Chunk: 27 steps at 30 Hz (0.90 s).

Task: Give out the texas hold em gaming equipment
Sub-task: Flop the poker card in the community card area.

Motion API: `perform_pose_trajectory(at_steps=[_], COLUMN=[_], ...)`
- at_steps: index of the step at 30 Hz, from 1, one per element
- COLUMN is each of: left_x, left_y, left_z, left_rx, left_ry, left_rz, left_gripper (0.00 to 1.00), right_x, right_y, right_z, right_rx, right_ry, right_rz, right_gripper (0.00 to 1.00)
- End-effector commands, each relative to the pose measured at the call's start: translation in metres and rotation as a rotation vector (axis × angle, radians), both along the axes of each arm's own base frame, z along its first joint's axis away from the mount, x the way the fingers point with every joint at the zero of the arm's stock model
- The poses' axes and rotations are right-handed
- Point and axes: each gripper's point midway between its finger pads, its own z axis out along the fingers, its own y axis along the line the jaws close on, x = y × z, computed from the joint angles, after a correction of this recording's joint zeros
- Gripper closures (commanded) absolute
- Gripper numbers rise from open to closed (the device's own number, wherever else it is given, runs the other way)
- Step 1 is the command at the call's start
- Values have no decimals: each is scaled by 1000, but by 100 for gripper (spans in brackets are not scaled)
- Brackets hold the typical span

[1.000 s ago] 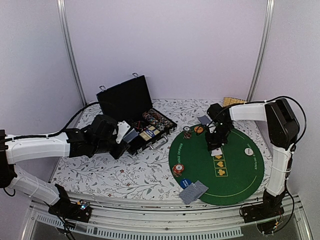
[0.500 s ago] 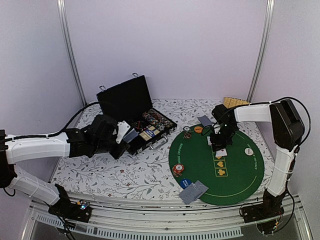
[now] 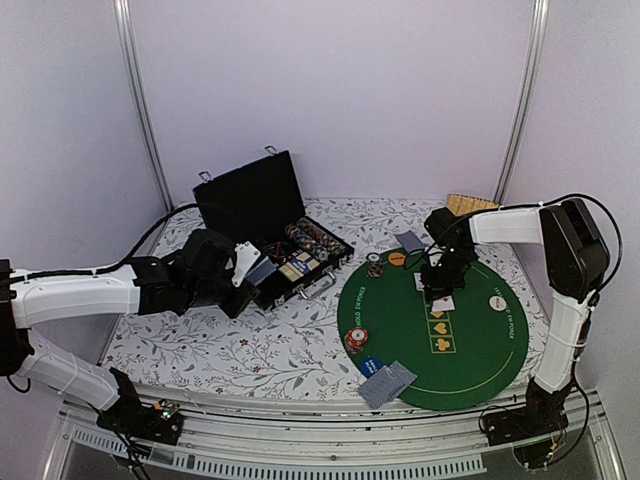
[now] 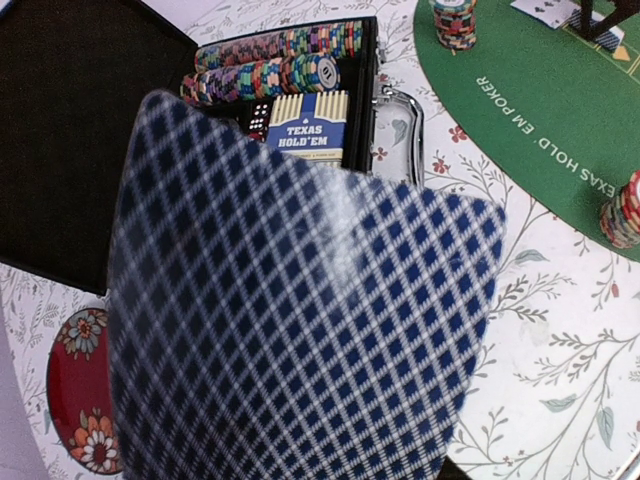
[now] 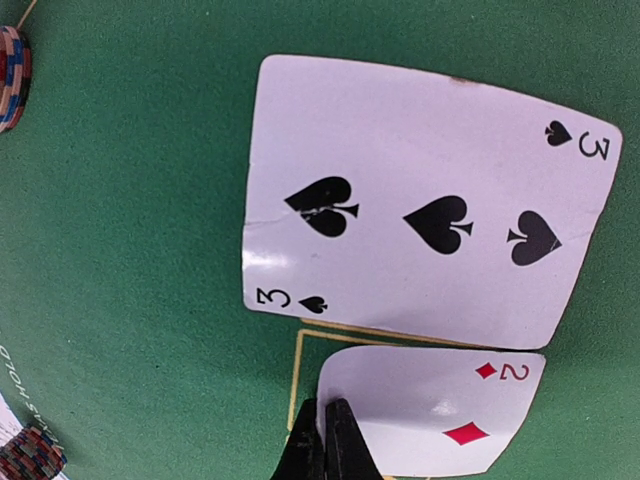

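Right claw, pressed together, touches the edge of the white two-of-diamonds card on the round green felt mat (three of spades just beside); my left claw pinches a bowed blue-checked card near the black hinged case.

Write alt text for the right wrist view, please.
A three of spades lies face up on a green felt mat, with a two of diamonds just below it. The right gripper, shut, has its tips at that lower card's left edge. Striped poker chip stacks sit at the frame's left edge.
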Motion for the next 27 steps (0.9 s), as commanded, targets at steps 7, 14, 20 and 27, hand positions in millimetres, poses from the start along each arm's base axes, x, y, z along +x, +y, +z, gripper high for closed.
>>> perform_pose_trajectory(at_steps=[7,14,20,27], left_x=[2,1,1,1], left_y=[-4,-5,-5,-5], left_z=[10,10,10,9], left_rx=[-20,-21,-20,-21], left_ry=[-31,-32,-32,-31], left_rz=[-3,-7,-9,-7], left_gripper=[62,62,62,62], right_x=[12,9,11,15], right_y=[-4,16,36,29], right_z=[-4,7,22,42], right_rx=[-16,109,229,195], right_ry=[-28,-32,-53,-102], right_rz=[-25,-4,14,22], right_gripper=[88,70,69,60])
